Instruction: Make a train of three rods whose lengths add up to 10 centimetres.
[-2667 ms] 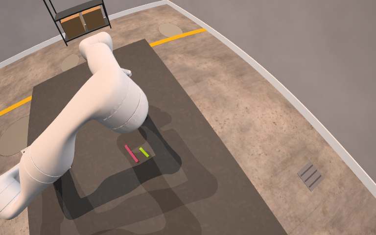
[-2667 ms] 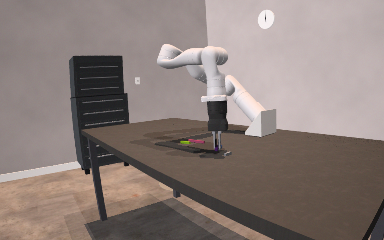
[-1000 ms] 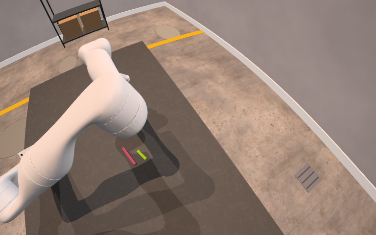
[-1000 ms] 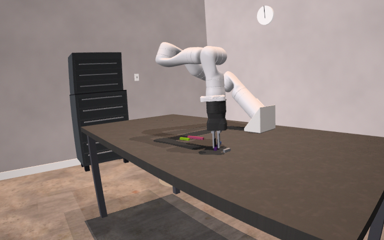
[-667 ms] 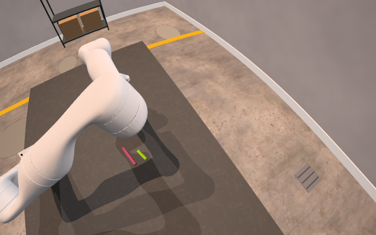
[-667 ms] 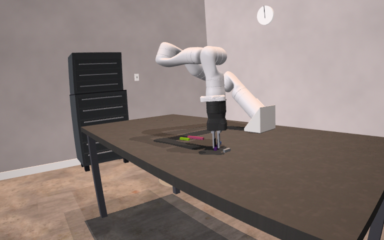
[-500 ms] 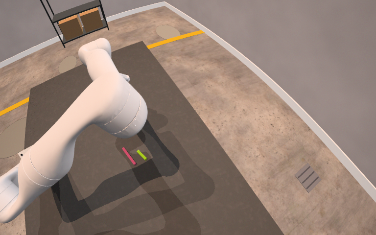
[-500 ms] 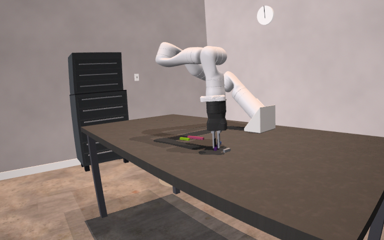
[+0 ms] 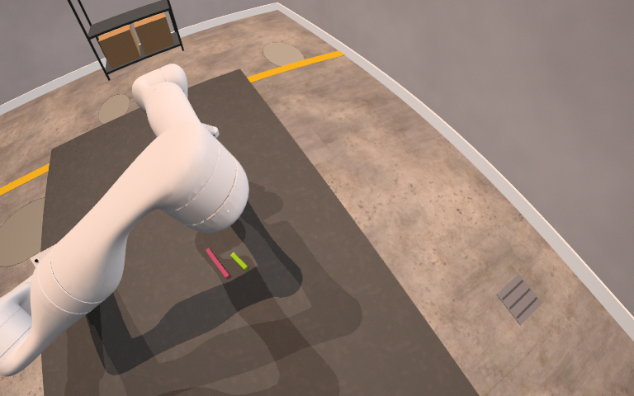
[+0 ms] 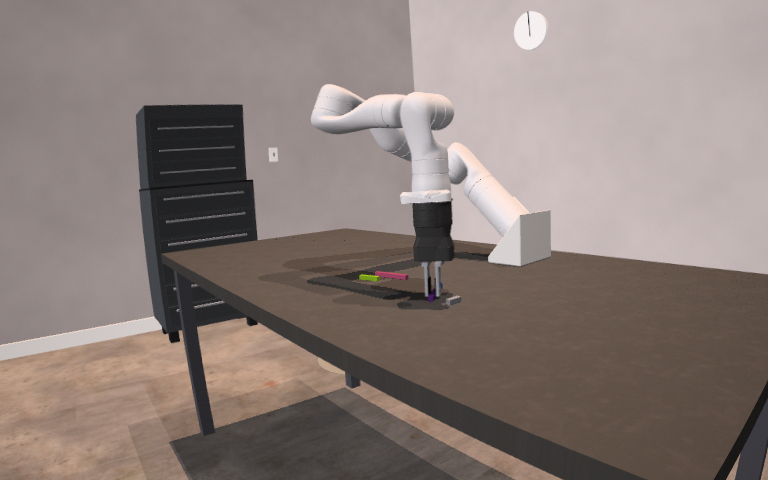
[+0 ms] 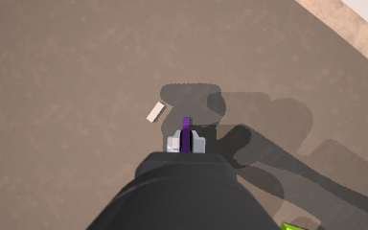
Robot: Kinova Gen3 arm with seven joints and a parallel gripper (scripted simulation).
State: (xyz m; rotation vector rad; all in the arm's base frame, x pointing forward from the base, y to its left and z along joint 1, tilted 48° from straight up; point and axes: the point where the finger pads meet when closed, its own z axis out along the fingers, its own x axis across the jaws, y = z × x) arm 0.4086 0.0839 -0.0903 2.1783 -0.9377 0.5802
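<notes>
My gripper [image 10: 432, 294] [image 11: 186, 137] is low over the table, its fingers slightly parted on either side of a purple rod [image 10: 431, 297] [image 11: 187, 123]. The rod is at table height; its near part is hidden by the gripper. A small grey rod [image 10: 453, 300] [image 11: 155, 111], pale in the wrist view, lies apart and turned at an angle to the purple one. A bit of a blue rod shows behind the fingers. A lime rod [image 9: 238, 261] [image 10: 369, 277] [image 11: 291, 226] and a long pink rod [image 9: 217, 263] [image 10: 391, 275] lie side by side, apart. The arm hides the gripper in the top view.
The brown table [image 9: 374, 327] [image 10: 566, 339] [image 11: 72, 72] bears the arm's base [image 10: 535, 237]. A table edge crosses the upper right of the wrist view. A dark drawer cabinet [image 10: 195, 141] stands beyond the table, and a shelf with boxes [image 9: 125, 27] is in the background.
</notes>
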